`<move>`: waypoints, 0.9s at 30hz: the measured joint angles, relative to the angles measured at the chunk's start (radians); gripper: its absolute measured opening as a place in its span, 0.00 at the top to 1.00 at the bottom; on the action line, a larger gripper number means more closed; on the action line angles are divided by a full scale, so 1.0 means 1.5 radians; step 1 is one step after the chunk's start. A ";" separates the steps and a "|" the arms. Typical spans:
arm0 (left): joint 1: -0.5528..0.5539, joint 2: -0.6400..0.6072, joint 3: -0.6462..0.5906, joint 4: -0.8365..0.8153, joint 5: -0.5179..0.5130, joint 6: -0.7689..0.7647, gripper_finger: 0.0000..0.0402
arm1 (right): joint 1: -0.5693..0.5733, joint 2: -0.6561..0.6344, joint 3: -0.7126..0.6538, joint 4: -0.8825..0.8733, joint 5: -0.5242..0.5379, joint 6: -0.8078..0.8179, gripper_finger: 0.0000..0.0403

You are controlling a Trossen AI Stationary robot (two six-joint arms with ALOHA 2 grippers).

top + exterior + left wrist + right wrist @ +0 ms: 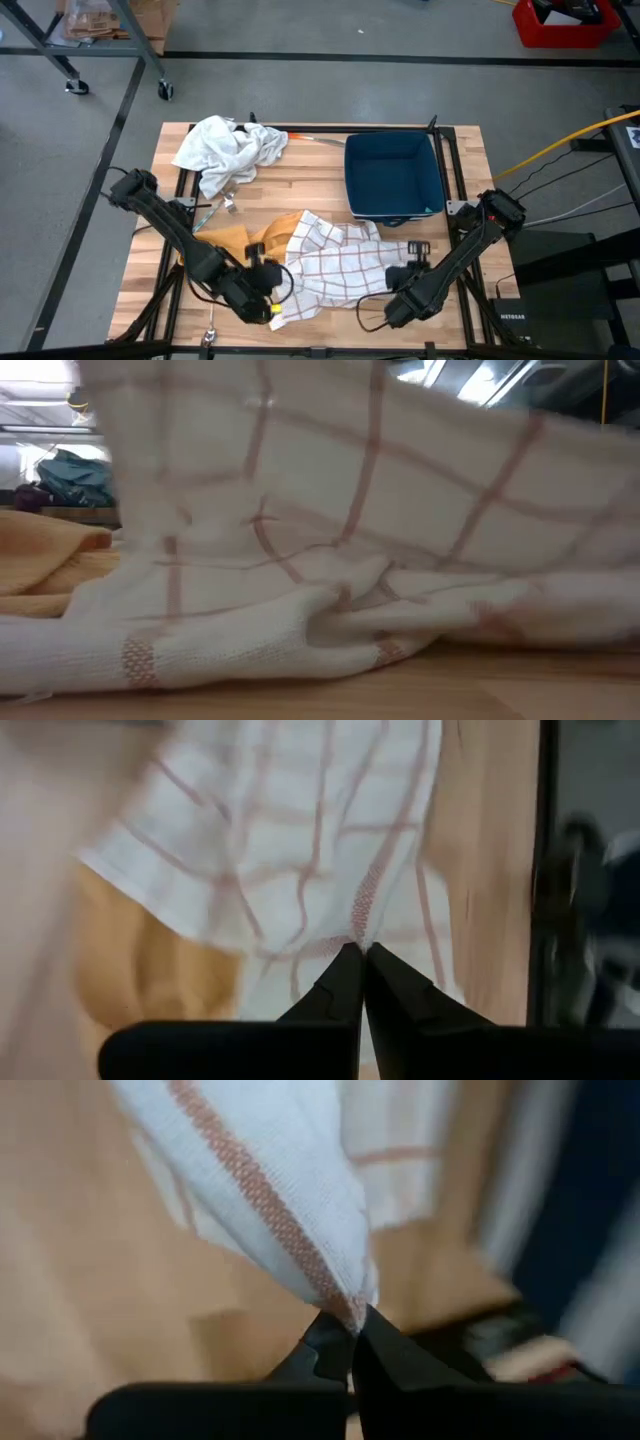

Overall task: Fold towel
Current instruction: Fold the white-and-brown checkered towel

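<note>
On your left, the left hand (pixel 268 283) is held up near the front edge of the counter (pixel 320 185), and its wrist view shows its two dark fingers (pixel 345 990) pressed together on a pinch of the checked towel (pixel 335 265), right at a seam with a red stripe. That towel, white with thin red lines, lies rumpled across the front middle of the counter, between your two hands, and one part of it is lifted: the low view shows a sheet of it (pixel 380 470) hanging above folds that rest on the wood. An orange cloth (pixel 235 240) lies partly under the towel's left side, touching it. Toward the back left corner a plain white cloth (pixel 228 150) lies in a loose heap, well apart from the checked towel. To the right of that, at the back edge, stands a dark blue bin (pixel 393 175), with the towel's upper right part just in front of it. Furthest right, the right hand (pixel 402 275) is at the towel's right edge near the front right of the counter, and its fingers (pixel 335 1350) are closed on a bunched, red-striped corner of the towel (pixel 290 1210).
</note>
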 joint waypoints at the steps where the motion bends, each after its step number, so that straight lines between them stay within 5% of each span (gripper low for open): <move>1: 0.002 -0.012 0.006 0.000 -0.027 0.000 1.00 | 0.000 -0.003 0.012 0.004 0.018 0.002 0.99; 10: 0.007 -0.091 0.037 0.053 -0.119 0.028 1.00 | 0.001 -0.028 0.063 0.013 0.043 0.042 0.99; 18: 0.006 -0.129 0.038 0.099 -0.136 0.115 1.00 | 0.001 -0.029 0.063 0.032 -0.116 0.055 0.99; 27: 0.006 -0.135 0.038 0.026 -0.137 0.162 1.00 | 0.014 -0.029 0.061 0.154 -0.317 0.031 0.99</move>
